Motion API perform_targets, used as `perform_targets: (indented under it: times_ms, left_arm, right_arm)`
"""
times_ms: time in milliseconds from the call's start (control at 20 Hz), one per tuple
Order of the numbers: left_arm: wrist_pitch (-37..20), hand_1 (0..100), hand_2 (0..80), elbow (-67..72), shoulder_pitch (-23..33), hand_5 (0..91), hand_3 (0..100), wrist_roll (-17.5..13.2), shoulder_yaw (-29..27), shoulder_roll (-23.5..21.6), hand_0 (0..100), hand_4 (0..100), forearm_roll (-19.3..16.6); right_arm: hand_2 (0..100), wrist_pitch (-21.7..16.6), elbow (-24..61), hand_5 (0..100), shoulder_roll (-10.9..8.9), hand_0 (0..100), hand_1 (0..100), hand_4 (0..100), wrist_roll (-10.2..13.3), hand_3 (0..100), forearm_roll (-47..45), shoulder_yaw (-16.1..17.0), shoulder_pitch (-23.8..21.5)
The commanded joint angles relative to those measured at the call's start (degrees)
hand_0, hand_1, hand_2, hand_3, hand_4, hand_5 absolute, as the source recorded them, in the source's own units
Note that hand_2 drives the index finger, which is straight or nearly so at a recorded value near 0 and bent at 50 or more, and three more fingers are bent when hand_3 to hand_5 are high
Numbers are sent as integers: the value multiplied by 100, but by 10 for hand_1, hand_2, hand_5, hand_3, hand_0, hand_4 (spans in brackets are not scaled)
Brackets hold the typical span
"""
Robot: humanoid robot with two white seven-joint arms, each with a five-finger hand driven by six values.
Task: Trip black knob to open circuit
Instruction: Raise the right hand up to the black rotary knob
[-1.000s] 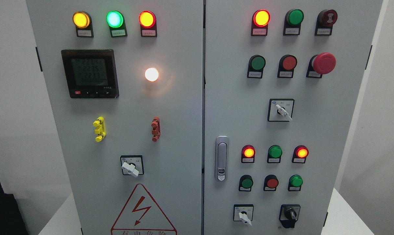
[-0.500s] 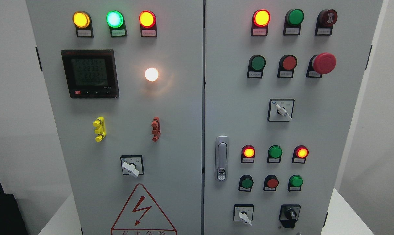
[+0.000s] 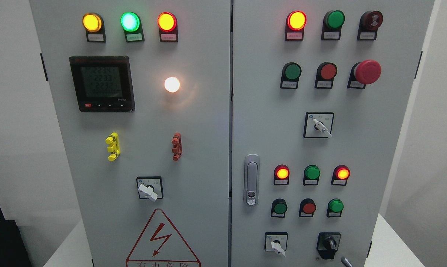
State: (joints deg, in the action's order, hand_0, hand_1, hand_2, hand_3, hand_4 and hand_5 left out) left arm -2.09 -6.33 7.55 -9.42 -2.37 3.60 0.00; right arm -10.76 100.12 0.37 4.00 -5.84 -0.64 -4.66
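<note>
Since half a second ago, a grey fingertip of my right hand [image 3: 345, 261] has come up into the bottom edge of the head view, where nothing showed before; everything else on the cabinet sits as it did.

Only that sliver of my right hand shows, slanting up toward the left, just to the lower right of the black rotary knob on its black square plate [image 3: 329, 243]. It is near the knob but not touching it. With so little in the picture I cannot tell how far the hand is spread, and it holds nothing that I can see. My left hand is out of the picture.

That black knob sits at the bottom right of the tall pale grey metal control cabinet [image 3: 208, 133], on the right-hand door, with its pointer roughly upright. To its left is a small white-levered selector switch on a white square label [image 3: 276, 245]. Above the two stand three small push buttons, green, red and green, with the red round push button [image 3: 308, 207] in the middle, and above those a row of small lamps, two of them glowing red.
</note>
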Motion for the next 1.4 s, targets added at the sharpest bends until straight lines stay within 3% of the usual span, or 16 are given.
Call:
perform_targets:
  times_ms: [0,1350]
  left_arm:
    - [-11,389,0,0,0,0,0,2,0,0,120,0,-132]
    - [-11,389,0,0,0,0,0,2,0,0,120,0,-132]
  right_arm:
    - [0,21,-185,829,-11,0,0,868,5,920,-22,-112,132]
    - [0,12,-80,831,50,0,0,868,5,921,31,-200,79]
